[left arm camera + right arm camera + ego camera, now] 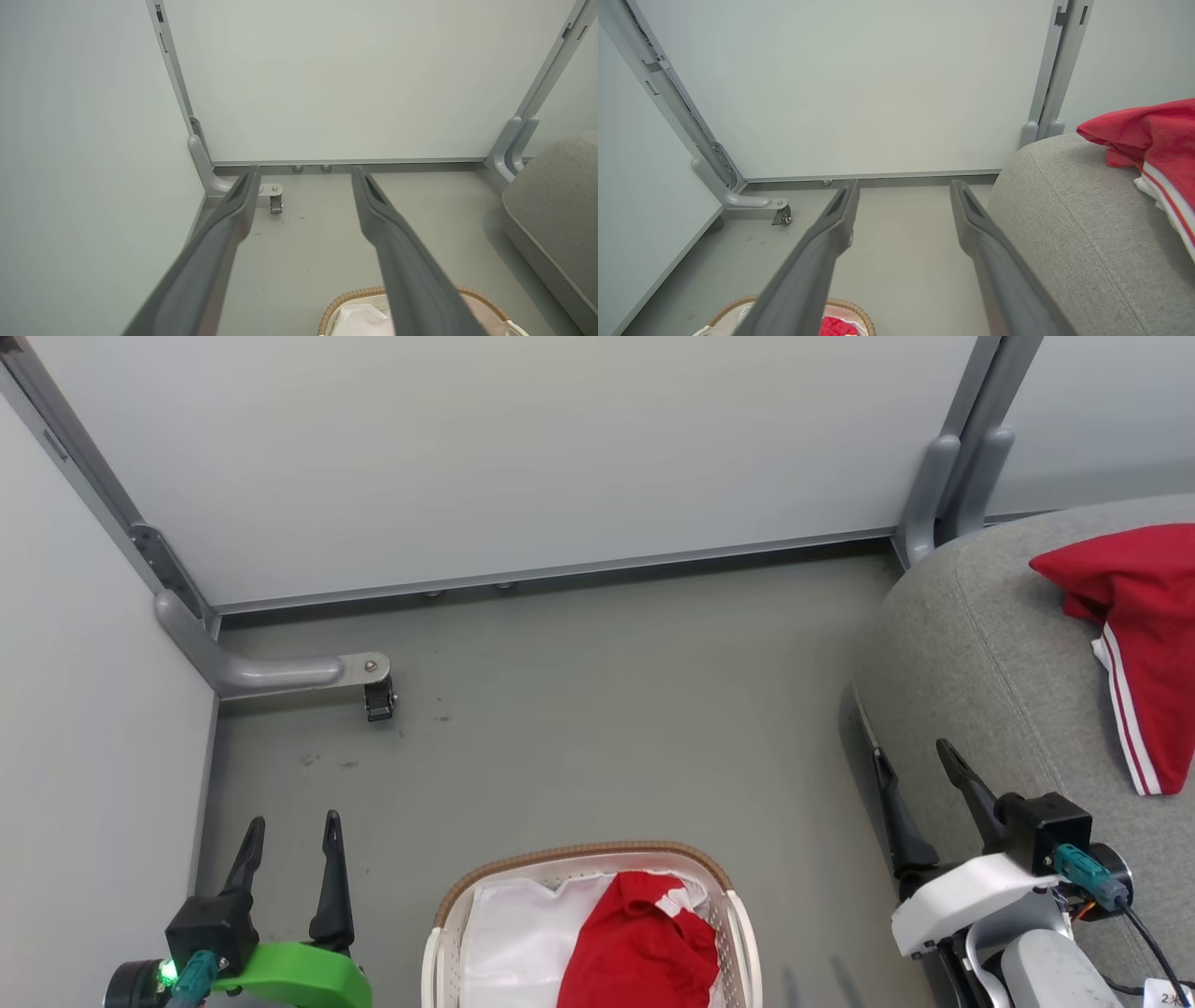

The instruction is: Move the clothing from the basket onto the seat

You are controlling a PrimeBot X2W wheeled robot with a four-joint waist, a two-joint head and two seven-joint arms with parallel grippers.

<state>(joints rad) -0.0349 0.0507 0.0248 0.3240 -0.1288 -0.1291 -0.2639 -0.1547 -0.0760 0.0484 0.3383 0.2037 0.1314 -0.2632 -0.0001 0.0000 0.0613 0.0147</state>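
One red garment (644, 943) lies bunched in the white basket (446, 919) with its brown woven rim, at the bottom middle of the head view, on the white cloth liner. A second red garment (1144, 635) with white stripe trim rests on the grey seat (980, 653) at the right; the right wrist view shows this garment (1148, 135) on the seat (1064, 224) too. My left gripper (292, 823) is open, to the left of the basket, holding nothing. My right gripper (910, 752) is open at the seat's left edge, also holding nothing.
Pale partition walls (504, 457) with grey metal frames close the space behind and on the left. A grey support foot with a small caster (378, 695) juts onto the grey floor (607, 709) at back left. Another grey post (952, 485) stands behind the seat.
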